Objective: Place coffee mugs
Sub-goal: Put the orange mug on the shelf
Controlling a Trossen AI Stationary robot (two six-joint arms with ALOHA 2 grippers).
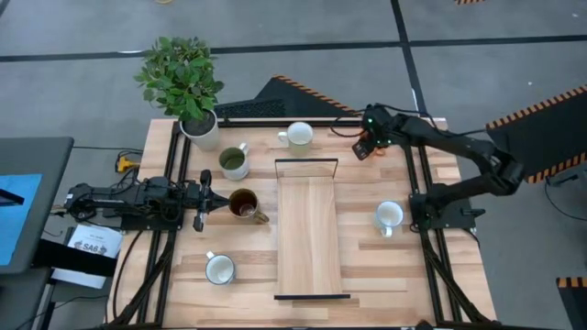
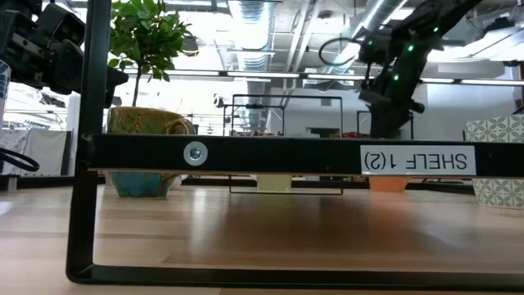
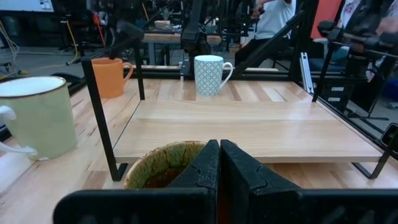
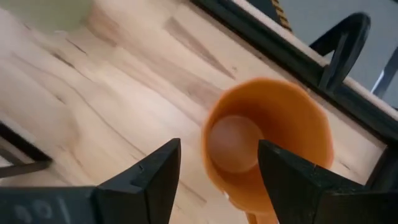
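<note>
Mugs counted: six mugs are being seen on the table (image 1: pixel 183 275) from above; one is orange, one is dark brown, one is olive green and three are white or pale.
Orange mug (image 1: pixel 363 149): it is being shown at the far right part of the table, under the right gripper; in the right wrist view the orange mug (image 4: pixel 267 146) is upright and empty inside.
Dark brown mug (image 1: pixel 244 204): it is standing just left of the wooden shelf, right in front of the left gripper; its inside is looking greenish at the rim in the left wrist view (image 3: pixel 165 165). If there is something in it cannot be told.
Olive green mug (image 1: pixel 234 161): it is standing near the plant pot, with a green inside.
White or pale mugs: one (image 1: pixel 298 135) is at the far edge behind the shelf, one (image 1: pixel 389 216) is right of the shelf, and one (image 1: pixel 219 269) is at the near left.
Shelf (image 1: pixel 312 229): one wooden board in a black frame is lying in the middle of the table; no mug is being carried on it.
Plant (image 1: pixel 183 78): one, in a white pot (image 1: pixel 202 130) at the far left corner.
Left gripper (image 1: pixel 204 203): its fingers are being pressed together (image 3: pixel 219 171), with nothing between them, just beside the brown mug.
Right gripper (image 4: pixel 214 171): its fingers are being held apart above the orange mug, not touching it.
</note>
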